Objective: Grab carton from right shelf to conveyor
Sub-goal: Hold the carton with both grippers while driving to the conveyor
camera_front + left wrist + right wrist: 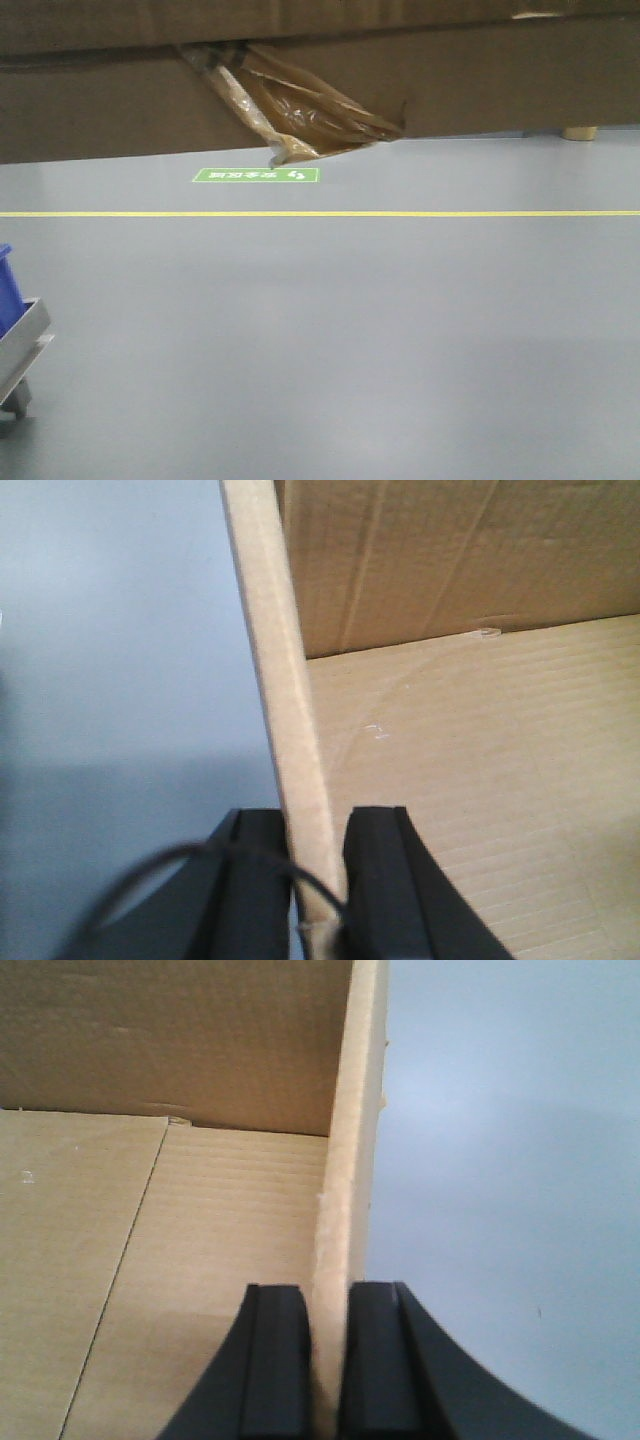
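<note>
Clamping opposite side walls of the corrugated carton (500,70), the left tool (318,880) and right tool (328,1360) are each closed to the wall's thickness, black pads (385,880) flat on the board. The carton hangs above the smooth grey floor (350,330); crumpled glossy amber tape (310,115) dangles from its bottom seam.

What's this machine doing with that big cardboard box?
A two-armed robot holds an open cardboard carton. Its left gripper pinches one side wall and its right gripper the opposite wall, one finger inside, one outside. In the front view the carton hangs above the grey floor, crumpled amber tape dangling from a seam. No shelf or conveyor is in view.
</note>
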Motion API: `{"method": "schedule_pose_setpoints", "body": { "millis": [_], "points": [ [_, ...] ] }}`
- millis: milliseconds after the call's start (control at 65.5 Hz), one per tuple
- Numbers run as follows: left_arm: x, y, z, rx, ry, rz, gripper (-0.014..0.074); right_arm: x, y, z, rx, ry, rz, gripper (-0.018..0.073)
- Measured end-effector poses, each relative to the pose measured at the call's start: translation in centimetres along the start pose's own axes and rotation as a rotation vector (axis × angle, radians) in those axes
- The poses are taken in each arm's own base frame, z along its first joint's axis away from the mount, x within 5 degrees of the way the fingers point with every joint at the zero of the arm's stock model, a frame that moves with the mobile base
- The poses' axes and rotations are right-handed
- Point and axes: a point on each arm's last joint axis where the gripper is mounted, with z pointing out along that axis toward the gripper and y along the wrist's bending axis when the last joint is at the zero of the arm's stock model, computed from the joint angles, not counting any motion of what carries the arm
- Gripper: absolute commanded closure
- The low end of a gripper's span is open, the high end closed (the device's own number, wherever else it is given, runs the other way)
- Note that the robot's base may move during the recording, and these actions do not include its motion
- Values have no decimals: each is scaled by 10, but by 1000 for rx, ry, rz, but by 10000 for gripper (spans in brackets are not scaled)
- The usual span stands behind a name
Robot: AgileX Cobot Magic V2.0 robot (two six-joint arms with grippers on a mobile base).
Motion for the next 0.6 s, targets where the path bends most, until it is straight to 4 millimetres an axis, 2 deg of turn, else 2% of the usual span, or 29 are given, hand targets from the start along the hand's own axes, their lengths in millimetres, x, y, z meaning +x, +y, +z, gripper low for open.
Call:
{"method": "schedule_pose_setpoints", "body": {
  "millis": [595],
  "points": [
    [-3,3,-1,-30,-39,18,617,-12,2,0,-16,-127,-1,624]
  ]
}}
